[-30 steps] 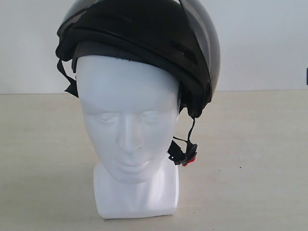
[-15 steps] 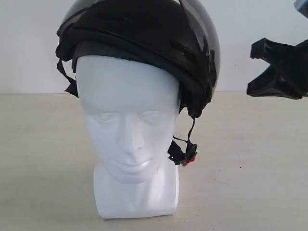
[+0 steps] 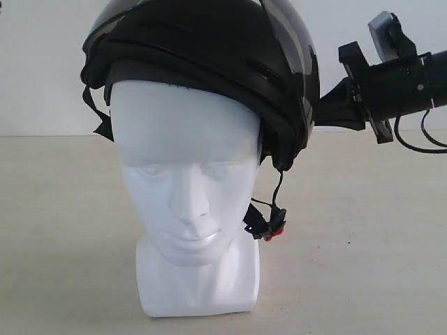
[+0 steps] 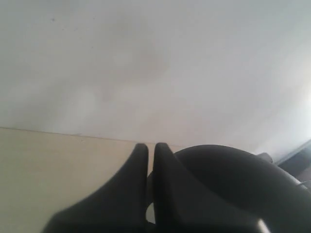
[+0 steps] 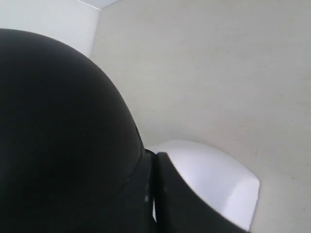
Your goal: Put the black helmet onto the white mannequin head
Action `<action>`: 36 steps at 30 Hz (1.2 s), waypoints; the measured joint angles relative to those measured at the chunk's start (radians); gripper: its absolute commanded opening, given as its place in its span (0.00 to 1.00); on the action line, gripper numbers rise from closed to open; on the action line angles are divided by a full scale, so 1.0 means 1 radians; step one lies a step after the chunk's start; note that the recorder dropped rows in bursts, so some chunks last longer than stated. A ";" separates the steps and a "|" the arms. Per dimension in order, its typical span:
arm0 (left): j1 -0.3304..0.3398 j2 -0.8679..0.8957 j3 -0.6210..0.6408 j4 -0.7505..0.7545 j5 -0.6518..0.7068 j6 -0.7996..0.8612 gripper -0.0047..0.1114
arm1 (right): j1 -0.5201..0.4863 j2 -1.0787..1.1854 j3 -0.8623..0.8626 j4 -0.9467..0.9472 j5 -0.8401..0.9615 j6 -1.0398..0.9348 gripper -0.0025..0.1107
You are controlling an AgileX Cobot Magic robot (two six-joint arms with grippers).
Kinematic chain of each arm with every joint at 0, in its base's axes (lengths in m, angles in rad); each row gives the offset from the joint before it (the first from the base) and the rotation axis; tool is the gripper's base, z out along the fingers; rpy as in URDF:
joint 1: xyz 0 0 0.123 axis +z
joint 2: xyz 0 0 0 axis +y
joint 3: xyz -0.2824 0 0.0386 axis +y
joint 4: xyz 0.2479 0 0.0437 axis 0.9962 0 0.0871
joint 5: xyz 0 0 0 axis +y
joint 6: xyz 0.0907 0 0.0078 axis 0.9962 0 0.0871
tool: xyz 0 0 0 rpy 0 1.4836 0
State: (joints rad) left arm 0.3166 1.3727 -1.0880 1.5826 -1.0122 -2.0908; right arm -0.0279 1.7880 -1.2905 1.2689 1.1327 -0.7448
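Observation:
The black helmet (image 3: 209, 49) sits on top of the white mannequin head (image 3: 185, 174), which stands upright on the table, face toward the exterior camera. Its strap with the red buckle (image 3: 279, 231) dangles beside the jaw. My right gripper (image 3: 325, 109) reaches in from the right, against the helmet's side. In the right wrist view this gripper (image 5: 154, 162) is shut, its tips at the helmet's (image 5: 58, 126) edge above the mannequin's base (image 5: 218, 179). In its own wrist view my left gripper (image 4: 150, 149) is shut beside the helmet's dome (image 4: 233, 184); the exterior view does not show it.
The beige table (image 3: 370, 244) spreads out around the mannequin, with a plain white wall (image 3: 42, 63) behind it. The right arm's black body and cable (image 3: 408, 91) hang over the table at the right edge.
The right arm came in from the right edge and moved left until its gripper reached the helmet's side, its fingers closing on the way. Helmet and mannequin head have not moved.

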 measured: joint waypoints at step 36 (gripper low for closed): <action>-0.158 0.160 -0.243 0.007 -0.077 0.000 0.08 | 0.068 -0.066 -0.245 0.126 0.007 0.049 0.02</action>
State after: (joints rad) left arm 0.1584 1.5330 -1.3313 1.5892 -1.0887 -2.0908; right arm 0.0405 1.7218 -1.5359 1.3945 1.1400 -0.6956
